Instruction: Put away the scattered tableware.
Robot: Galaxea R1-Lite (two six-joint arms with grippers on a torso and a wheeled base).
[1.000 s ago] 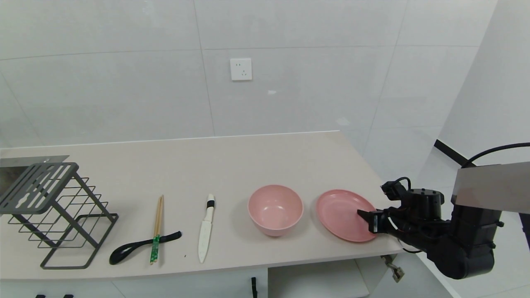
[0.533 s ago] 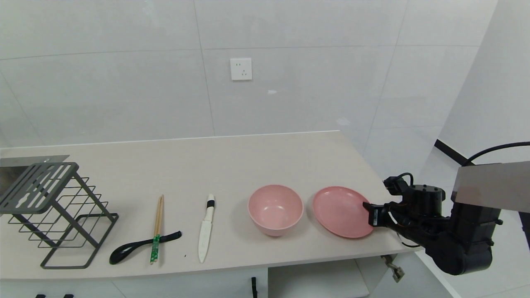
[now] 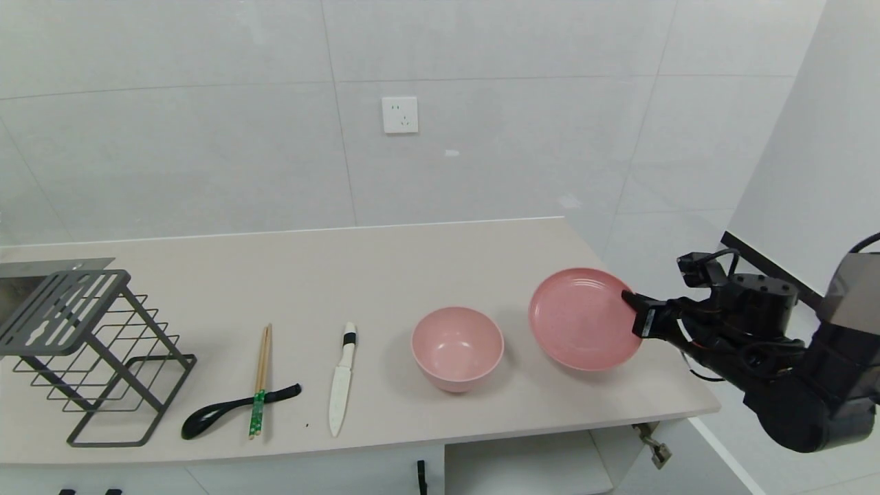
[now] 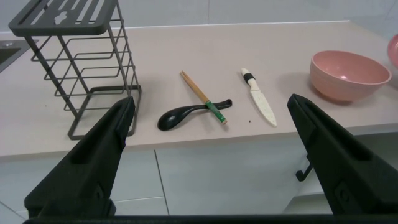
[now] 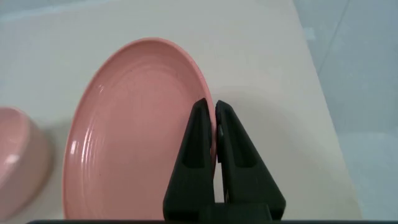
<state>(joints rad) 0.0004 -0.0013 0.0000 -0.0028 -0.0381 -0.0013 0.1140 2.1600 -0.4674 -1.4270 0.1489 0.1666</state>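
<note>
My left jaws are wide open and empty, out past the front edge of the tabletop [image 3: 412, 261]. My right jaws pinch the round pink plate [image 3: 581, 320] by its rim, up over the right end. I think next I carry it to the dark wire rack [image 3: 62, 306], left end.

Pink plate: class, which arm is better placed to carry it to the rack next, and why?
Right. The right gripper is shut on the pink plate at its rim, holding it tilted above the counter. The left gripper is open and empty, out past the counter's front edge.
</note>
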